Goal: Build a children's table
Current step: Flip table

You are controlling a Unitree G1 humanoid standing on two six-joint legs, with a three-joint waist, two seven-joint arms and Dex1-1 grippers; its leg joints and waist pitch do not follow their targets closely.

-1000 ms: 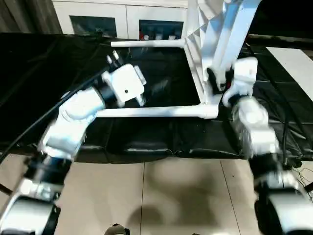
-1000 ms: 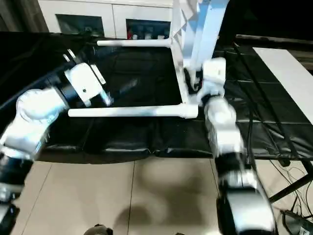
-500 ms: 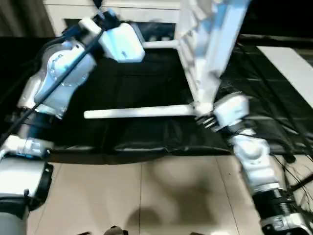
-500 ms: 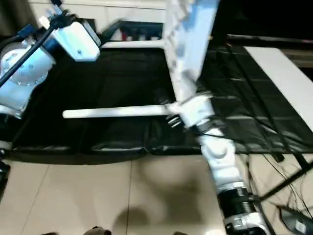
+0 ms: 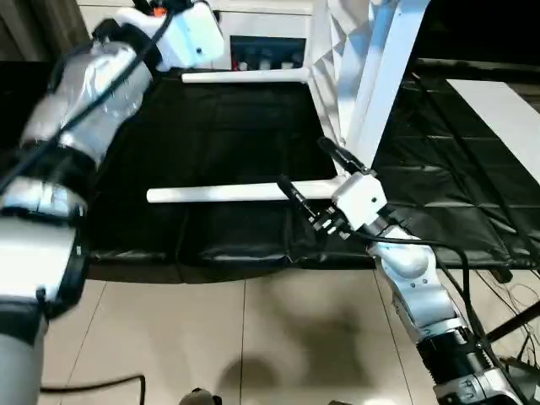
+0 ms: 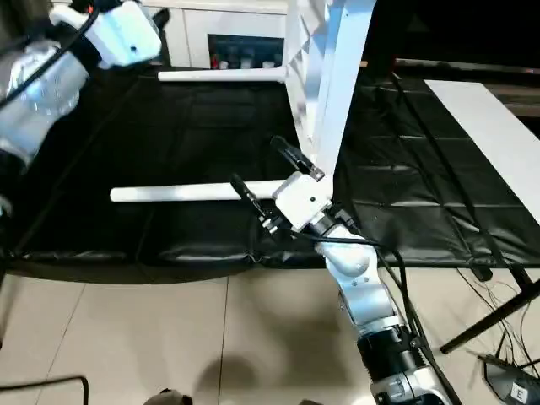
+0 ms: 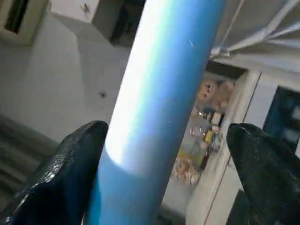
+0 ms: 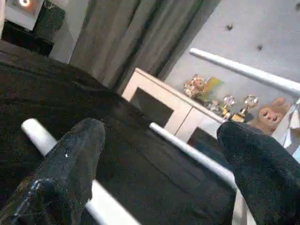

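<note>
Right gripper (image 6: 272, 173) lets go of the table (image 6: 316, 59)
Fingers apart beside its near leg (image 6: 181, 193); left gripper (image 7: 164, 154) lifted, straddling a leg, unclamped.

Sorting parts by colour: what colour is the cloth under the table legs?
Black cloth, seen best in the left eye view, with white legs lying over it.

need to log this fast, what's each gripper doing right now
Left gripper: open, fingers either side of a white table leg, not closed on it.
Right gripper: open, holding nothing, at the near leg.
</note>
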